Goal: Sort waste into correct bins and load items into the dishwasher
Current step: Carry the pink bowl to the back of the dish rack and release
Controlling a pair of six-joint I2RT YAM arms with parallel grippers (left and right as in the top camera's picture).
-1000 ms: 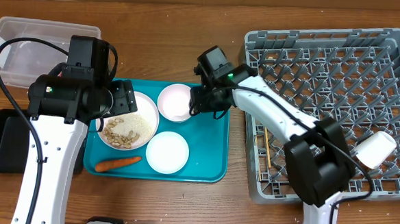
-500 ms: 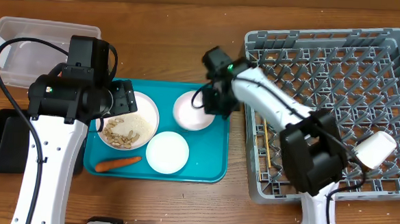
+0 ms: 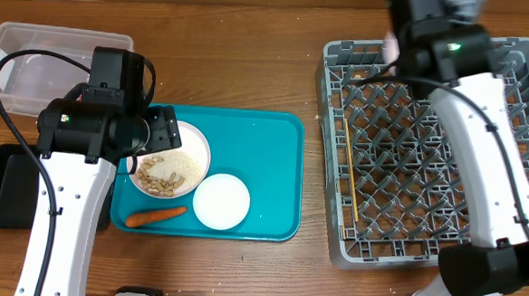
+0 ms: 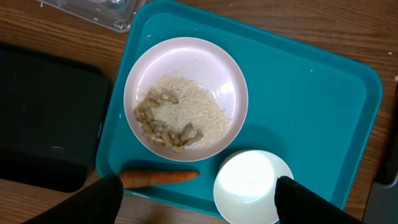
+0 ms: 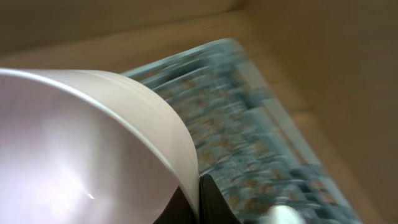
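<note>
dish rack [image 3: 428, 147]: grey plastic, square, grid floor of upright pegs, low walls
chopsticks [image 3: 350, 171]: thin pale wood, lying along the dish rack's left side
held bowl [image 5: 81, 143]: glossy white, round, up over the dish rack's far left corner
right gripper [image 5: 200, 202]: clamped on the held bowl's rim
left gripper [image 4: 196, 202]: spread wide, empty, above the teal tray [image 4: 323, 112]
scrap bowl [image 4: 185, 98]: white, round, holding beige crumbly food scraps [image 4: 165, 121], on the teal tray
carrot [image 4: 158, 177]: small, orange, smooth, just beside the scrap bowl
bins: clear tub [image 3: 34, 50], rounded corners; black tray [image 4: 43, 118], matte, left of the teal tray
</note>
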